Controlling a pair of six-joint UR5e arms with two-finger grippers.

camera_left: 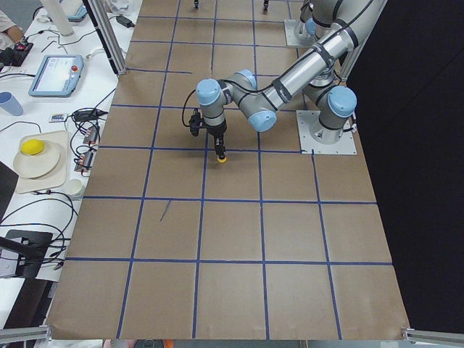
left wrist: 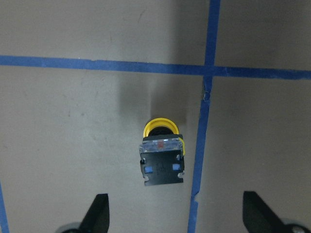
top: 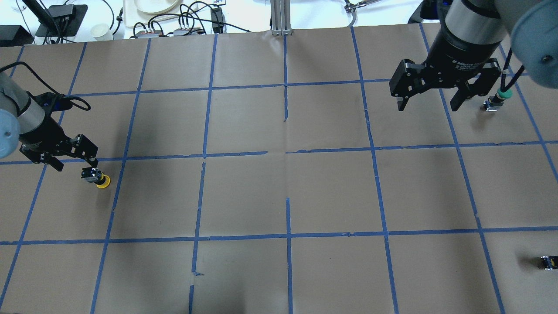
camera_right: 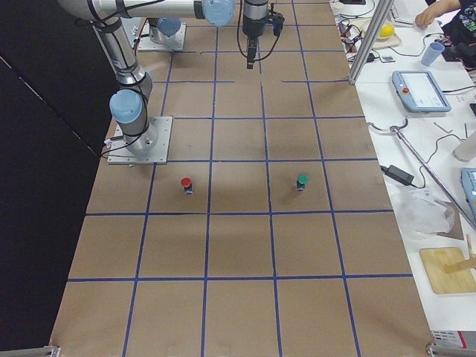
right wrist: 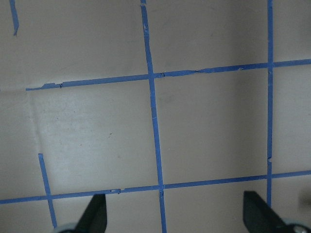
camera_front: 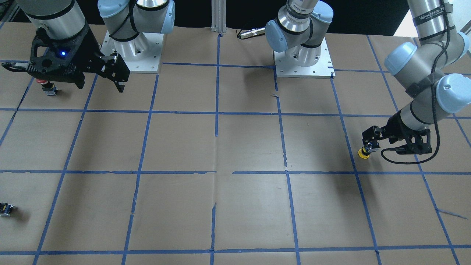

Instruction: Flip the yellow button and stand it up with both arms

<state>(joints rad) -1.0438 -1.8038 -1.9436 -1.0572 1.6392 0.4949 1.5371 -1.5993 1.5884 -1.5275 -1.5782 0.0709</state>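
The yellow button (top: 98, 178) rests cap down on the brown paper, with its black-and-grey body facing up. It also shows in the front view (camera_front: 365, 152) and in the left wrist view (left wrist: 162, 160). My left gripper (top: 73, 165) hangs just above it and is open. In the left wrist view (left wrist: 177, 218) its fingertips stand wide apart on either side of the button without touching it. My right gripper (top: 429, 104) is open and empty, held above the table on the far right side. It also shows in the front view (camera_front: 100, 87).
A green-capped button (top: 497, 99) stands beside my right gripper. A red-capped button (camera_front: 47, 87) stands near the right arm's base. Its small black body shows at the top view's right edge. Blue tape lines grid the paper.
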